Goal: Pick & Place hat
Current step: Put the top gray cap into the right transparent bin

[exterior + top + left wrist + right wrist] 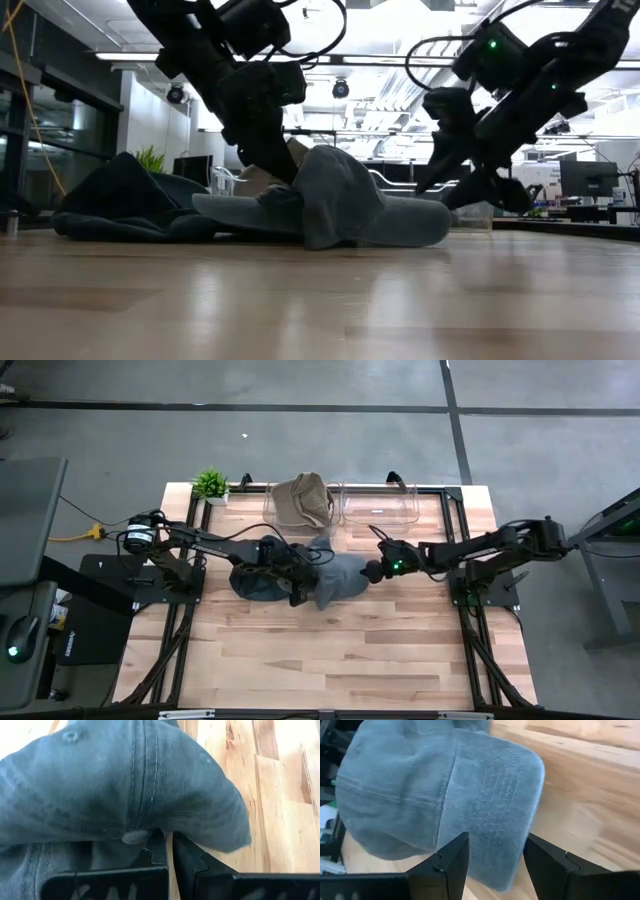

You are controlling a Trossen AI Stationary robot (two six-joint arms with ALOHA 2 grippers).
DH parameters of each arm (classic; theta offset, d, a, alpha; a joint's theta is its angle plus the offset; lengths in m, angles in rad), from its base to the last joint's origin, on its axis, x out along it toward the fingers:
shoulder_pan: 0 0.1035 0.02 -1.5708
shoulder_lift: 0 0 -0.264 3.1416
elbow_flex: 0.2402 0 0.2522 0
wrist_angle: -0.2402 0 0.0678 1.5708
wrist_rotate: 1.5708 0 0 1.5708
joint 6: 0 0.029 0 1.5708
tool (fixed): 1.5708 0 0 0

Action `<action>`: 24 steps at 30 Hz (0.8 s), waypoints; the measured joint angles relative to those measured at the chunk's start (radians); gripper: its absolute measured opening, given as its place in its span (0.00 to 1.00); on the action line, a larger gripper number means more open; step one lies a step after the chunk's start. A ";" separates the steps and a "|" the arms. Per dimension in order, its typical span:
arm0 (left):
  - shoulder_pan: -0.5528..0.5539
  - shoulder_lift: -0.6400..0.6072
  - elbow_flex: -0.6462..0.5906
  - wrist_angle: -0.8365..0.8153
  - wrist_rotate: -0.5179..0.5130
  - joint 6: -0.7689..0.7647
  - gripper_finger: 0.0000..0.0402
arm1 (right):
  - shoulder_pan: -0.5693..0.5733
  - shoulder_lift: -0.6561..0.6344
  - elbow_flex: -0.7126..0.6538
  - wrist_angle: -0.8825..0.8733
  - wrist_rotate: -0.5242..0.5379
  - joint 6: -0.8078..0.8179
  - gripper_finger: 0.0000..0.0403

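Gray cap point(335, 575) sits mid-table; left gripper point(169, 851) is clamped tight on its crown fabric, right gripper point(495, 862) is partly open around the brim point(492, 820). I'd say push deeper over the brim before closing, so it doesn't slip

The cap point(440, 795) was soft grey-blue cotton, matt, with a fine ribbed weave and rows of stitching on the brim between the right gripper's point(495, 865) fingers point(450, 862). Those fingers looked like hard black plastic, matt with toothed inner faces. The table point(280, 805) beyond the left gripper's point(169, 857) fingers was pale butcher-block wood, smooth with a slight sheen. A tan cloth hat point(302, 500) sat in clear glossy plastic bins point(385, 505).
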 joint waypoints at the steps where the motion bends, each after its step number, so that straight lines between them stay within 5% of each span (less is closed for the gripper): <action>1: 0.000 0.000 0.000 -0.001 0.002 0.000 0.00 | 0.000 0.017 0.000 0.024 -0.012 -0.002 0.44; 11: 0.000 0.000 0.000 -0.016 0.006 0.000 0.00 | 0.000 0.120 0.000 0.214 -0.039 0.003 0.41; 21: 0.000 0.000 0.000 -0.042 0.020 0.000 0.00 | 0.000 0.065 0.001 0.242 -0.071 -0.014 0.06; 24: 0.000 0.000 0.000 -0.049 0.038 0.000 0.00 | 0.000 0.054 0.002 0.253 -0.087 -0.032 0.03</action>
